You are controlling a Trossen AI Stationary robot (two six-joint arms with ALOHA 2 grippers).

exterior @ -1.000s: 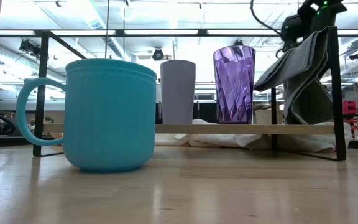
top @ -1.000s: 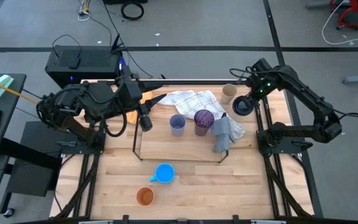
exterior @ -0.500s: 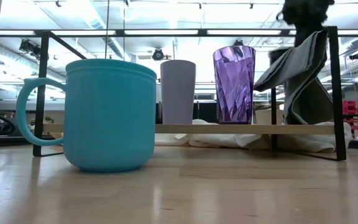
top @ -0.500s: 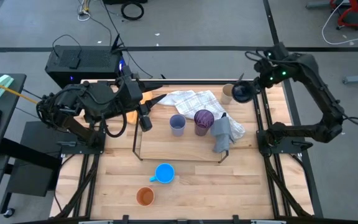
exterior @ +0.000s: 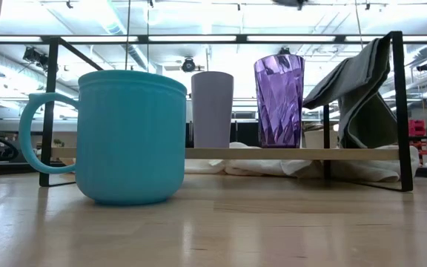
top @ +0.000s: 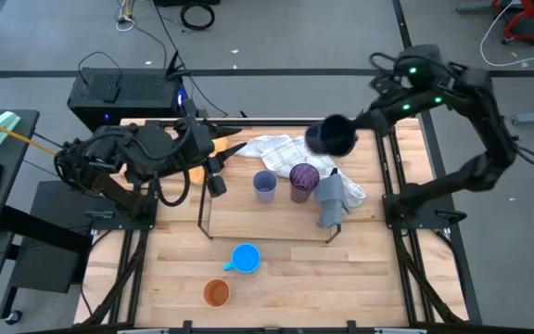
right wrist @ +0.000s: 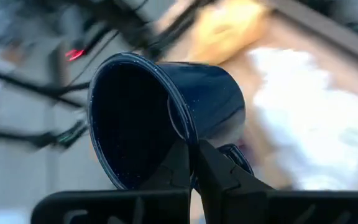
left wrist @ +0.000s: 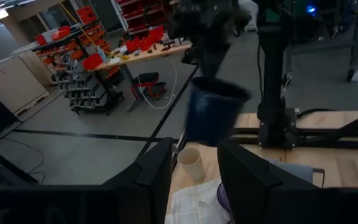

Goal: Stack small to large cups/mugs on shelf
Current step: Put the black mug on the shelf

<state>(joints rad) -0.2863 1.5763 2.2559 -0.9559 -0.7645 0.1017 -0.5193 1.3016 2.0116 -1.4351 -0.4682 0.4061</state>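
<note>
Between the fingers of the right claw [right wrist: 193, 163] sits the rim of the dark navy mug [right wrist: 166, 118]; the two fingers are pressed together on the thin wall, one inside and one outside, so the claw is closed on the mug. The mug hangs in the air, not upright. Its long axis lies tilted, almost sideways, and the open mouth turns toward the claw's arm, away from the left side of the table. In the view from above, the same mug [top: 332, 136] floats over the white checked cloth [top: 281, 148], just behind the shelf [top: 269, 232].

Below and in front of the claw, on the shelf, stand the purple cup [top: 303, 180] and, beside it, the pale lavender cup [top: 264, 186], both upright with the mouth up. A grey cloth [top: 334, 199] hangs over the shelf end nearest to the right arm. The tan cup [left wrist: 191, 165] shows upright on the table only in the left wrist view, behind the held mug.

Farther from the claw, toward the front of the table, stands the bright blue mug [top: 245, 259], and beyond it the orange cup [top: 215, 293], both upright.

Far across the table, the left claw [top: 217, 178] waits at the left end of the shelf, fingers apart and holding nothing.
</note>
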